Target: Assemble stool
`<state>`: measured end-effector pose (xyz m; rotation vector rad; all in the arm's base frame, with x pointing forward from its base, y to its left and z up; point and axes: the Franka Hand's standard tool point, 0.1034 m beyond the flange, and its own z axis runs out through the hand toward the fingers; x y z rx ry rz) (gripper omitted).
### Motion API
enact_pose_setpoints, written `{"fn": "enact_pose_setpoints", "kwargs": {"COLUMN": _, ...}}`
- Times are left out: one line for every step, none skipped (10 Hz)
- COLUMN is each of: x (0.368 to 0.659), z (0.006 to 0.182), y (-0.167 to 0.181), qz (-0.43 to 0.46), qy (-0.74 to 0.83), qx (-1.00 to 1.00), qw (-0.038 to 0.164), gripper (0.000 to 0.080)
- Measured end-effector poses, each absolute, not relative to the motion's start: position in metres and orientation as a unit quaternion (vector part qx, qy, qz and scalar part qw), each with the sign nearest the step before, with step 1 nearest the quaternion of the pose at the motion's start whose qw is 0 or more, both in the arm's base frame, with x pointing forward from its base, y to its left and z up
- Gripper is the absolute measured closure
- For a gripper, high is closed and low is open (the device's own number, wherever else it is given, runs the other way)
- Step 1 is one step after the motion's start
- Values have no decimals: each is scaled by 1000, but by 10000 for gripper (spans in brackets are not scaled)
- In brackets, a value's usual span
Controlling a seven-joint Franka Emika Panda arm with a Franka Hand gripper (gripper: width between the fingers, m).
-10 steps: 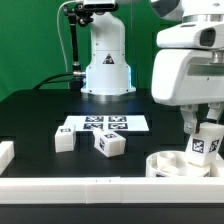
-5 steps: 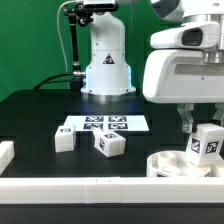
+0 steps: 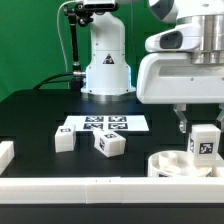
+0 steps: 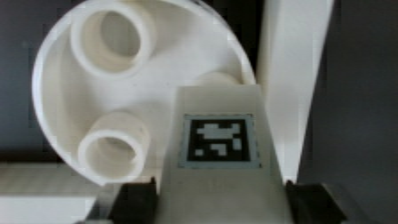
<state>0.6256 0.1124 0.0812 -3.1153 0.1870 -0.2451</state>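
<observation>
white leg (image 3: 205, 143) upright over the rimmed disc (image 3: 163, 166), two legs (image 3: 64, 140) (image 3: 110, 146) lying aside.

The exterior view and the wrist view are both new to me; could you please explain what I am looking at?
This is a robot arm putting a stool together. The exterior view comes from a camera off the arm. The wrist view comes from a camera on its wrist, looking along the end effector. That two-finger end effector holds one blocky white leg over the round seat disc. On the black table a second leg and a third leg lie loose, near the marker board, a flat tagged sheet that is no part of the stool.
</observation>
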Motion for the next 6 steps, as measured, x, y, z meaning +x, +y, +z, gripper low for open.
{"fn": "enact_pose_setpoints", "kwargs": {"x": 624, "z": 79, "y": 115, "qz": -85, "qy": 91, "qx": -992, "qw": 11, "gripper": 453}}
{"fn": "enact_pose_setpoints", "kwargs": {"x": 622, "z": 77, "y": 118, "qz": -86, "qy": 150, "qx": -985, "qw": 20, "gripper": 453}}
{"fn": "enact_pose_setpoints", "kwargs": {"x": 621, "z": 77, "y": 118, "qz": -88, "qy": 194, "qx": -977, "qw": 22, "gripper": 453}}
{"fn": "enact_pose_setpoints", "kwargs": {"x": 621, "z": 77, "y": 118, "qz": -87, "qy": 225, "qx": -970, "qw": 24, "gripper": 453}}
{"fn": "enact_pose_setpoints", "kwargs": {"x": 621, "z": 77, "y": 118, "qz": -83, "qy": 274, "qx": -958, "qw": 28, "gripper": 453}}
{"fn": "enact_pose_setpoints", "kwargs": {"x": 620, "z": 77, "y": 118, "qz": -78, "qy": 297, "qx": -951, "qw": 32, "gripper": 453}}
